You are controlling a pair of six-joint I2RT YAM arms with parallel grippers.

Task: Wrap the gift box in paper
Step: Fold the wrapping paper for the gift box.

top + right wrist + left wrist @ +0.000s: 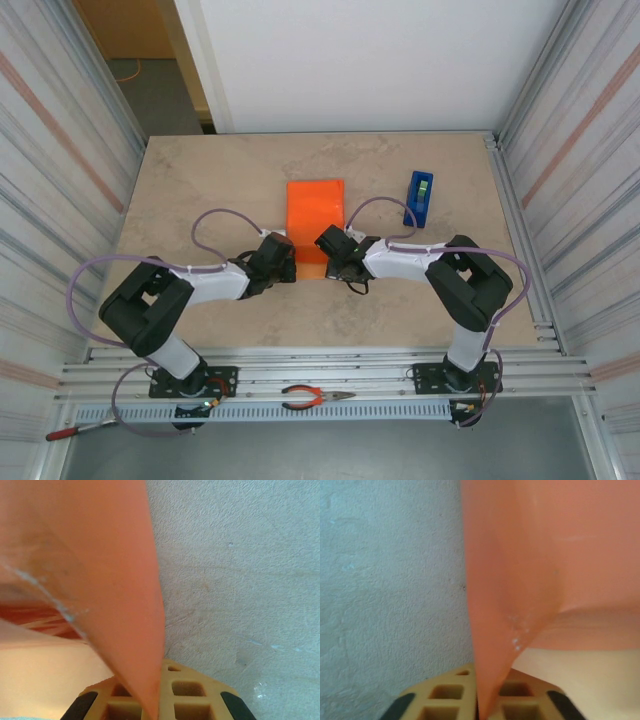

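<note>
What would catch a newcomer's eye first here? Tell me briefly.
The bright orange paper at the middle of the beige table stands out first. The left gripper and the right gripper each pinch its near edge. A blue tape dispenser stands to its right.

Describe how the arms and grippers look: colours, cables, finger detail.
Both are alike. The left arm and right arm have black joint housings with white links between them. A lilac cable loops loosely along each arm. The left gripper and right gripper have tan fingers moulded with square pockets, with black strips at the outer edges.
</note>
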